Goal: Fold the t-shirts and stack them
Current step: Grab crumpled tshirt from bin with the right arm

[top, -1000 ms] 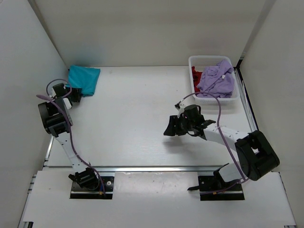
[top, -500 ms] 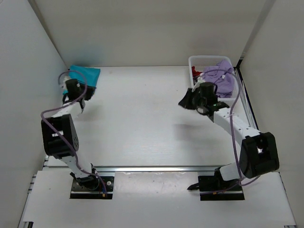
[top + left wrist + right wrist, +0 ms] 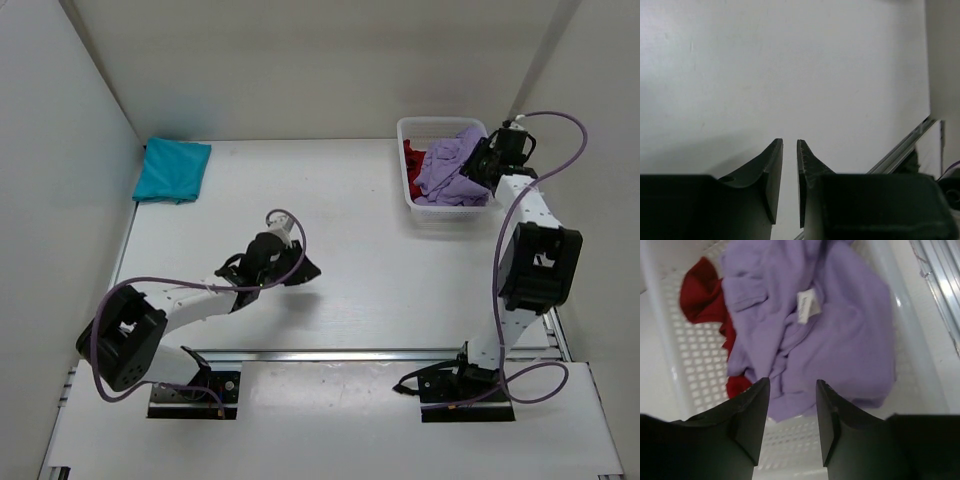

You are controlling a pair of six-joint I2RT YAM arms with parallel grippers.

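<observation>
A folded teal t-shirt [image 3: 173, 170] lies at the table's far left corner. The lavender t-shirt [image 3: 450, 170] [image 3: 830, 330] sits crumpled in the white mesh basket [image 3: 450, 208] at the far right, on top of the dark red t-shirt [image 3: 412, 158] [image 3: 700, 290]. My right gripper [image 3: 478, 160] [image 3: 792, 382] hangs open just above the lavender cloth's near edge, holding nothing. My left gripper [image 3: 303, 270] [image 3: 790, 142] hovers over bare table near the middle. Its jaws stand a narrow gap apart with only table showing between them.
White walls close in the table on the left, back and right. A metal rail [image 3: 330, 354] [image 3: 900, 152] runs along the near edge, and another rail [image 3: 940, 280] runs beside the basket on the right. The basket's mesh floor [image 3: 695, 355] shows left of the shirts.
My left arm has swung from the teal t-shirt at the far left to the table's middle. My right arm has travelled from the centre to above the basket.
</observation>
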